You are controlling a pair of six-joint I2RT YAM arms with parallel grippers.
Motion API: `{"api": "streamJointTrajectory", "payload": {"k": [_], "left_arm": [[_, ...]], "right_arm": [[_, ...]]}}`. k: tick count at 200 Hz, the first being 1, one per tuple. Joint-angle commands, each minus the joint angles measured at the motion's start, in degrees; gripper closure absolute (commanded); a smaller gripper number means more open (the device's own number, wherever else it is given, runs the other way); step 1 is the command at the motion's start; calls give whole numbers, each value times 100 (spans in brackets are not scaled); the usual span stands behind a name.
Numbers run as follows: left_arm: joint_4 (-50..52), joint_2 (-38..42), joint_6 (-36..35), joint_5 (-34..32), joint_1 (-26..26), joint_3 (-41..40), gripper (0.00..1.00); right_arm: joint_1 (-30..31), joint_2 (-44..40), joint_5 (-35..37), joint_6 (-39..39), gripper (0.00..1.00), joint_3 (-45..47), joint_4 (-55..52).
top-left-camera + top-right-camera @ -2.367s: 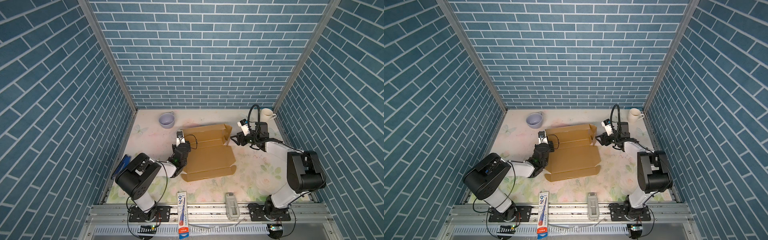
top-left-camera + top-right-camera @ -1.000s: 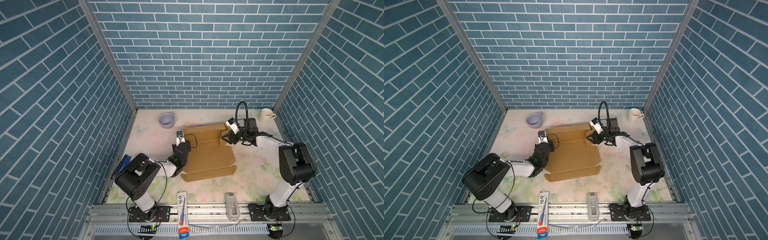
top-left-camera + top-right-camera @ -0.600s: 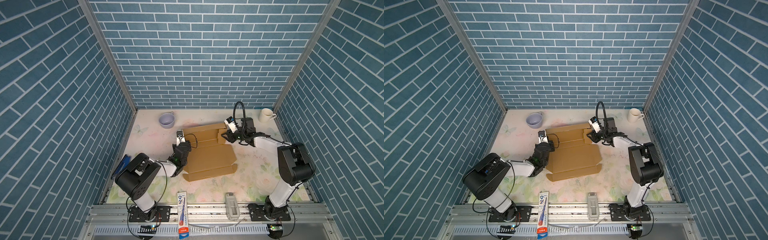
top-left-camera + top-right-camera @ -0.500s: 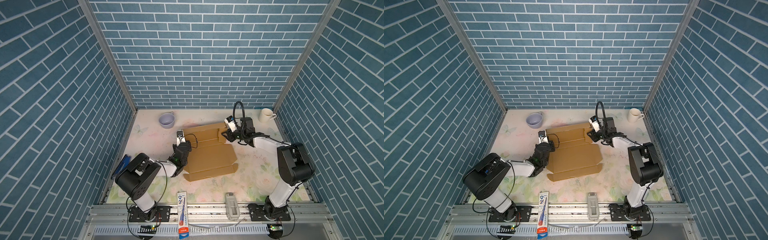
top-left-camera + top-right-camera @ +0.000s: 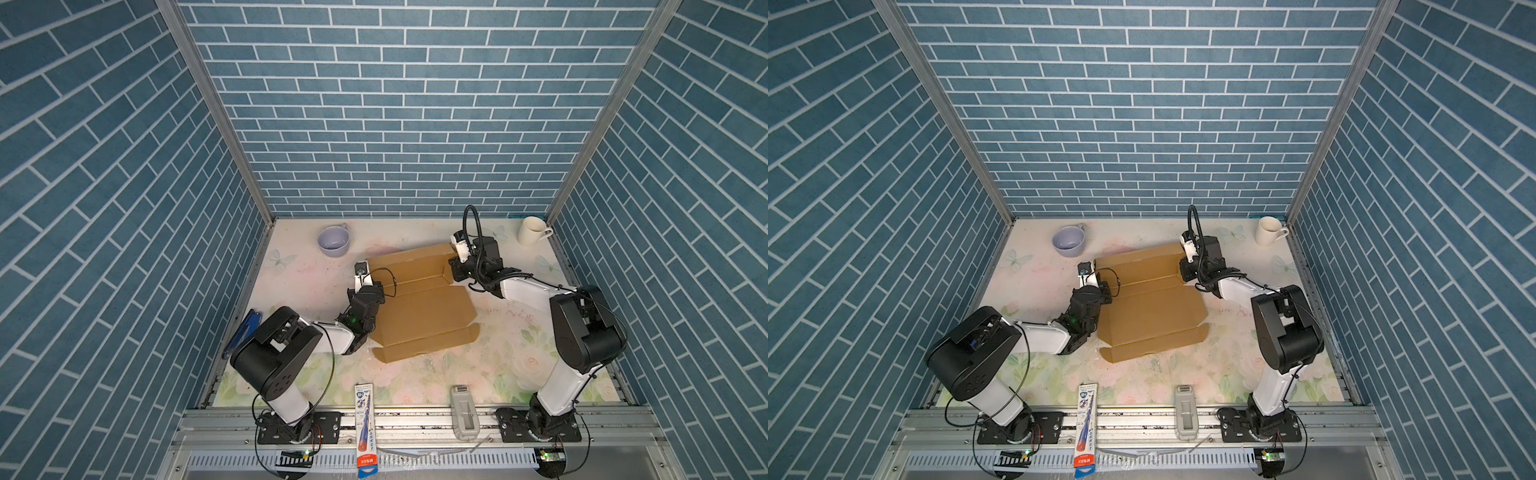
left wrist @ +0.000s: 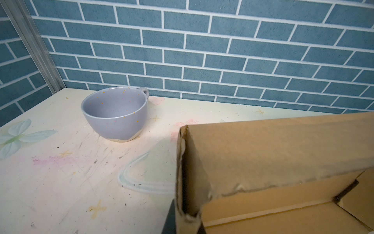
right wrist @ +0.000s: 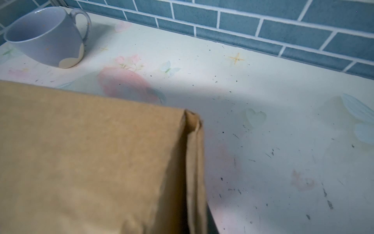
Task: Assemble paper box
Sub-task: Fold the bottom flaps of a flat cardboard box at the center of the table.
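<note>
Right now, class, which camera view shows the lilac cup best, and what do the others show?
The left wrist view: the lilac cup stands close and whole, with rim, inside and handle clear. The right wrist view shows the cup side-on with handle, off-centre. Both top views show the cup small, from above.

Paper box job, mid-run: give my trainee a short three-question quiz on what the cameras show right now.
1. True or false: the brown cardboard paper box is closed, lid down.
2. Which is shut on the box end nearer the cream ceramic mug: left gripper or right gripper?
3. Beyond the box corner, the left wrist view shows: A) lavender ceramic cup, B) spoon, C) plate.
Key: 1 false; 2 right gripper; 3 A.
</note>
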State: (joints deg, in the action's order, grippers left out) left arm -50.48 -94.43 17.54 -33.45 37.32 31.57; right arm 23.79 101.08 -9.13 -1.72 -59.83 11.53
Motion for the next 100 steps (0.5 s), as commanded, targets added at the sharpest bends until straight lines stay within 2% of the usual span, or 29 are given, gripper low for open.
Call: {"api": "streamJointTrajectory", "payload": {"k": [1, 22, 46, 72, 89, 100], "left_arm": [[499, 9, 237, 273, 56, 24, 100], [573, -5, 289, 276, 57, 59, 100], [556, -17, 323, 278, 56, 54, 100], [557, -5, 285, 271, 56, 48, 100], [557, 13, 267, 264, 56, 41, 100], [550, 21, 259, 256, 56, 26, 100]], "right_arm": [[131, -31, 258, -190, 93, 201, 87], [221, 6, 534, -151, 91, 252, 129], [229, 76, 465, -282, 76, 377, 342], [228, 179, 446, -397, 68, 472, 597], [229, 243, 445, -443, 67, 491, 697], [225, 281, 445, -451, 71, 474, 734]]}}
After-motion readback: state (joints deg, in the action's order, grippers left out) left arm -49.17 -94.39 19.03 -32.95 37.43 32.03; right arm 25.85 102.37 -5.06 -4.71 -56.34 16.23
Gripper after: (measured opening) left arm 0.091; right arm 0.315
